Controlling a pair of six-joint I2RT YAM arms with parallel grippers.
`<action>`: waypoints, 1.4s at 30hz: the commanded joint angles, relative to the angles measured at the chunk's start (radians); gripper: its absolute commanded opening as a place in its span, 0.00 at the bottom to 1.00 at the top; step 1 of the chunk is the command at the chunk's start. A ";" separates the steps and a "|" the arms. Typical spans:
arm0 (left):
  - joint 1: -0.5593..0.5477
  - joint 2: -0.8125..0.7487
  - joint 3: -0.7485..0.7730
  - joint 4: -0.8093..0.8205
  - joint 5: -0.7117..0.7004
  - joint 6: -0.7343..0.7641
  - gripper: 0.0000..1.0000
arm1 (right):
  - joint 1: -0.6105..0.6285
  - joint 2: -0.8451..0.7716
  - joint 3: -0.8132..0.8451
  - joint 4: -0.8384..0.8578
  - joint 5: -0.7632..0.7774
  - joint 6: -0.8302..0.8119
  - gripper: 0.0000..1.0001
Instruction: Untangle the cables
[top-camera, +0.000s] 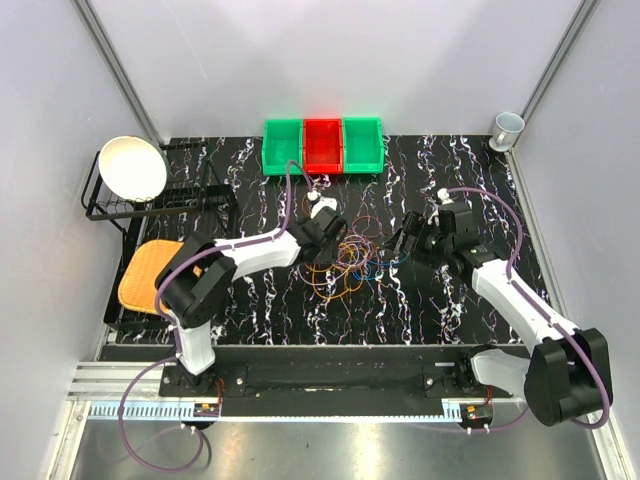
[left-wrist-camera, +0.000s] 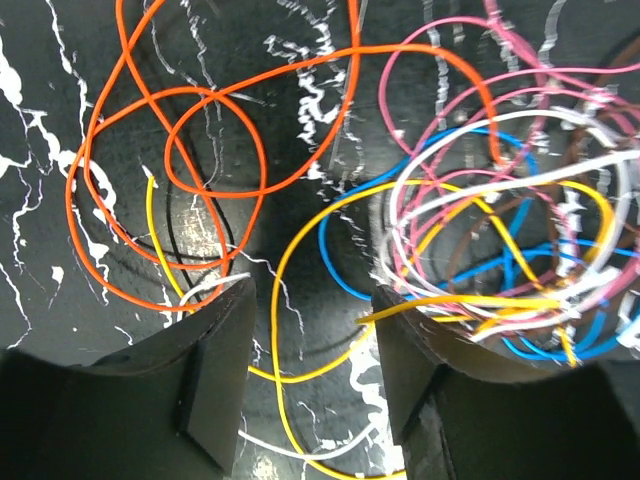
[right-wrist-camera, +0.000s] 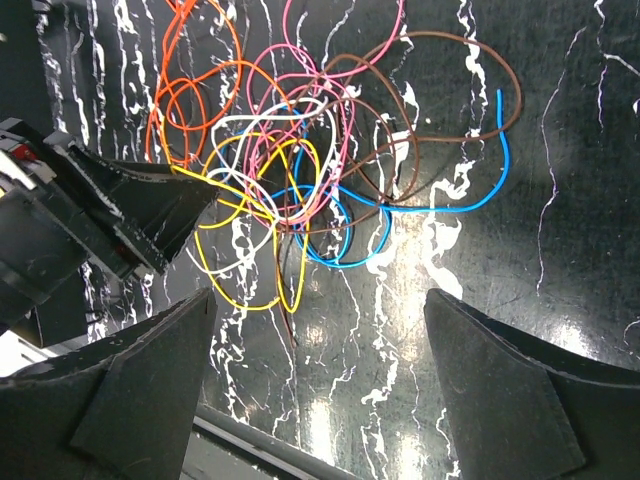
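The cables (top-camera: 350, 262) lie as one tangled heap of thin orange, yellow, pink, white, blue and brown loops on the black marbled table, between the two arms. My left gripper (top-camera: 335, 236) is at the heap's left edge. In the left wrist view it (left-wrist-camera: 315, 345) is open and low over the table, with a yellow cable (left-wrist-camera: 283, 262) and a white one lying between its fingers (left-wrist-camera: 215, 350); orange loops (left-wrist-camera: 200, 100) lie ahead. My right gripper (top-camera: 408, 243) is at the heap's right edge. In the right wrist view it (right-wrist-camera: 320, 370) is wide open and empty, with the tangle (right-wrist-camera: 290, 170) ahead of it.
Two green bins (top-camera: 283, 146) and a red bin (top-camera: 323, 145) stand at the back. A black dish rack (top-camera: 160, 200) with a white bowl (top-camera: 133, 168) and an orange mat (top-camera: 148, 272) are at the left. A cup (top-camera: 507, 127) stands at the back right.
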 joint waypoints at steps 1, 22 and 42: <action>0.002 0.029 0.052 -0.016 -0.082 -0.035 0.52 | 0.006 0.015 0.013 0.033 -0.024 -0.007 0.91; -0.012 0.035 0.055 -0.098 -0.093 -0.102 0.00 | 0.007 0.099 0.041 0.061 -0.039 -0.010 0.89; -0.084 -0.525 0.256 -0.251 -0.076 0.135 0.00 | 0.006 -0.112 0.035 0.059 -0.061 0.004 0.91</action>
